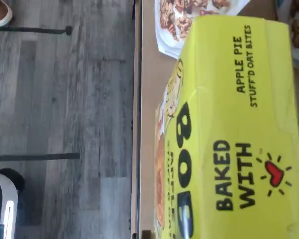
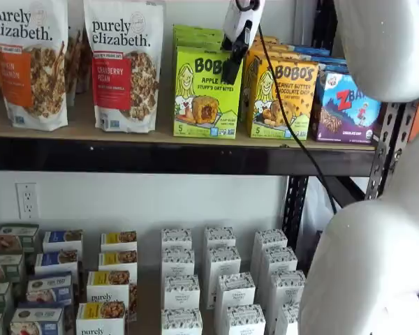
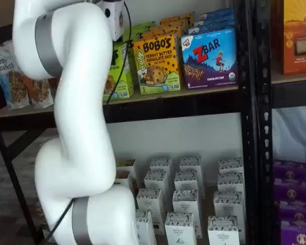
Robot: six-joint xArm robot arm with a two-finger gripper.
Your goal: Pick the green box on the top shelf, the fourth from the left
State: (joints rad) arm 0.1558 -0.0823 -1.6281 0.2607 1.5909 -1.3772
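Observation:
The green box [image 2: 205, 92] stands upright at the front of the top shelf [image 2: 174, 155], between a cranberry granola bag and the yellow-orange Bobo's box. It also shows in a shelf view [image 3: 121, 71], partly behind my arm. My gripper [image 2: 231, 70] hangs from the top edge in front of the box's upper right corner; only a black finger seen side-on shows, so I cannot tell whether it is open. In the wrist view the green box's top panel [image 1: 239, 139] fills much of the picture, close below the camera, with the tan shelf board [image 1: 147, 124] beside it.
Granola bags [image 2: 126, 66] stand left of the green box. The yellow-orange Bobo's box [image 2: 285, 98] and a blue ZBar box [image 2: 346, 108] stand to its right. More green boxes stand behind it. Small white cartons [image 2: 220, 279] fill the lower shelf. My white arm [image 3: 76, 127] blocks part of a shelf view.

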